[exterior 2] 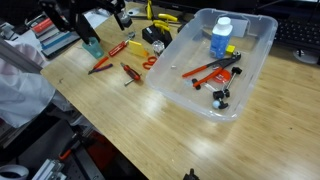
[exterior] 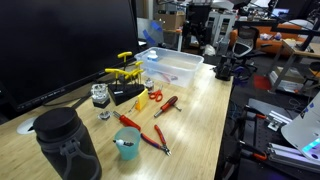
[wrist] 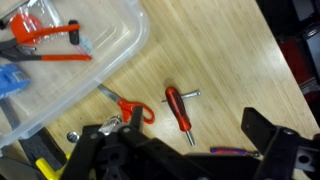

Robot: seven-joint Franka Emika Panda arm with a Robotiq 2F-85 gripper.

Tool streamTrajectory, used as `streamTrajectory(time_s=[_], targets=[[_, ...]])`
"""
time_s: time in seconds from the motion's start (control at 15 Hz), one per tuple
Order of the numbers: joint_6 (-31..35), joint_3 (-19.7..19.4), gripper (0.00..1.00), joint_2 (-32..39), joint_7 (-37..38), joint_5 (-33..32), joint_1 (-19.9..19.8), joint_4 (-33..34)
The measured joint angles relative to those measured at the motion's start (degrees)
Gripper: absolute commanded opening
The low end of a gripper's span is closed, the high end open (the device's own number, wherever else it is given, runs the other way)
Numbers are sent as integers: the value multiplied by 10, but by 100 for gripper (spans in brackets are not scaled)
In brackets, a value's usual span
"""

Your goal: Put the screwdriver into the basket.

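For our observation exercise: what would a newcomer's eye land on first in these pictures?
The clear plastic basket on the wooden table stands out, holding a white-capped blue bottle and a red tool. Beside it lie the red-handled screwdriver and red-orange scissors, with the open gripper above them. A large black screen looms behind.

Even bright indoor light, soft glare lying on the wooden table (exterior 2: 130,100), wrist view blurring at bottom.
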Motion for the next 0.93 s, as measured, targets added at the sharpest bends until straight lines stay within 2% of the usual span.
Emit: streamTrajectory(time_s=[0.2, 0.4, 0.93], targets=[[68, 20, 100, 69, -88, 31, 1, 26], [124, 39, 100, 123, -168, 90, -1, 44], [129, 51, 100, 136, -182, 96, -11, 55]])
